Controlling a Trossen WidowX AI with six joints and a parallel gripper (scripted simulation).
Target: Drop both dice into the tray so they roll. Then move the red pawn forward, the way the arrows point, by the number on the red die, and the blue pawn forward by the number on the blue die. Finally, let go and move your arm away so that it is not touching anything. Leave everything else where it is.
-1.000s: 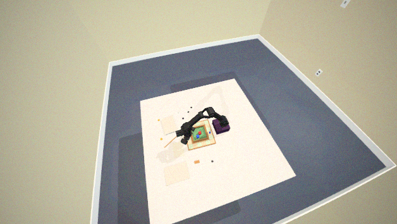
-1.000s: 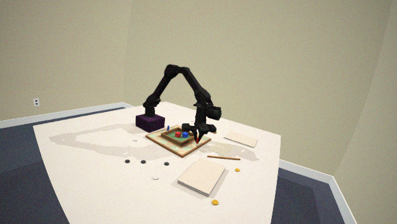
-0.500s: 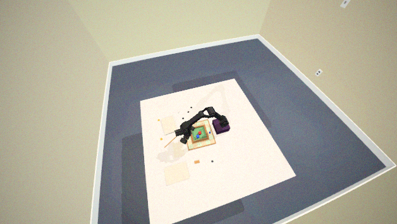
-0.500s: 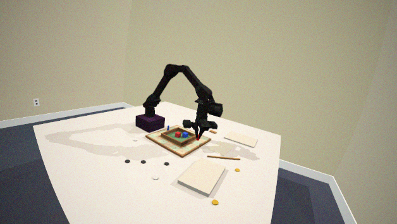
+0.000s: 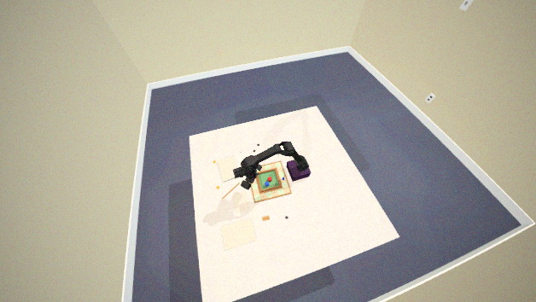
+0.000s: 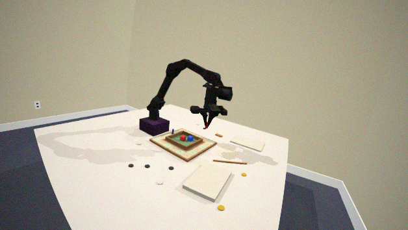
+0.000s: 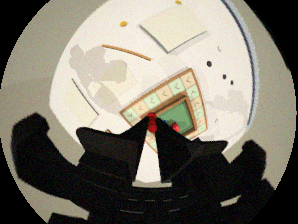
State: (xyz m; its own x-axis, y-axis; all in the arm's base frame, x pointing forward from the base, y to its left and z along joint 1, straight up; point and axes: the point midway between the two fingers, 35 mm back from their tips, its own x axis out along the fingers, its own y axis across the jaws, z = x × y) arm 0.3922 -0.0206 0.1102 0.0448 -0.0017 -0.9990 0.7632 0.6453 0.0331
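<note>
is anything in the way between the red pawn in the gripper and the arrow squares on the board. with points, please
Nothing visible blocks the small red pawn [image 6: 206, 125] [image 7: 152, 124], held in the black gripper [image 6: 206, 127] [image 7: 152, 119] above the square board's [image 6: 187, 160] [image 7: 156, 90] arrow track. The raised brown tray wall [image 6: 186, 147] [image 7: 189, 111] stands inside that track.

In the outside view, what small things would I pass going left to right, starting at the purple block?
Purple block, blue pawn, red die, blue die, red pawn, yellow disc at the far right.

Matt wood-look rim around the tray [image 5: 279, 179] [image 6: 186, 146] [image 7: 189, 111].
</note>
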